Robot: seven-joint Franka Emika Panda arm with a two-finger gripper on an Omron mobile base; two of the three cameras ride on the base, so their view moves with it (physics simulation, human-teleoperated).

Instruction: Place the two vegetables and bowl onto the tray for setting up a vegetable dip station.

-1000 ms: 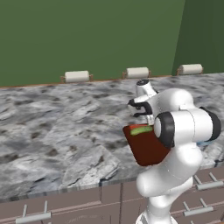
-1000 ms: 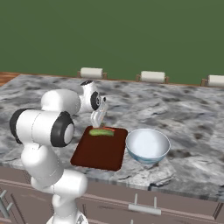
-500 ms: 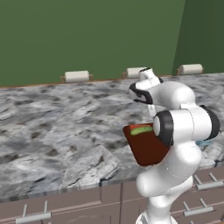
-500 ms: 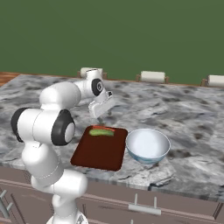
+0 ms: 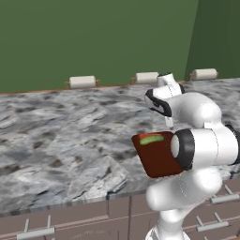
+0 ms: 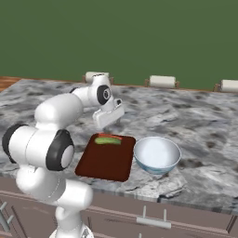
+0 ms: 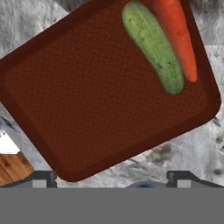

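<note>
While your arm hangs above the counter, this is how things lie:

Tray point(image 6: 106, 160): flat on the grey marbled counter point(image 6: 195, 121) near its front edge; you see it from above in the hand view point(image 7: 100, 96).
Green vegetable point(image 7: 153, 46): lying on the tray along its far edge, also visible from the right base view point(image 6: 108, 140).
Red vegetable point(image 7: 175, 37): long and orange-red, on the tray just beside the green one, on its outer side.
Bowl point(image 6: 156, 154): on the counter just right of the tray, not on it.
Gripper point(image 6: 111, 117): raised above the tray's far end, holding nothing; you see its fingertips point(image 7: 41, 178) set wide apart.
</note>
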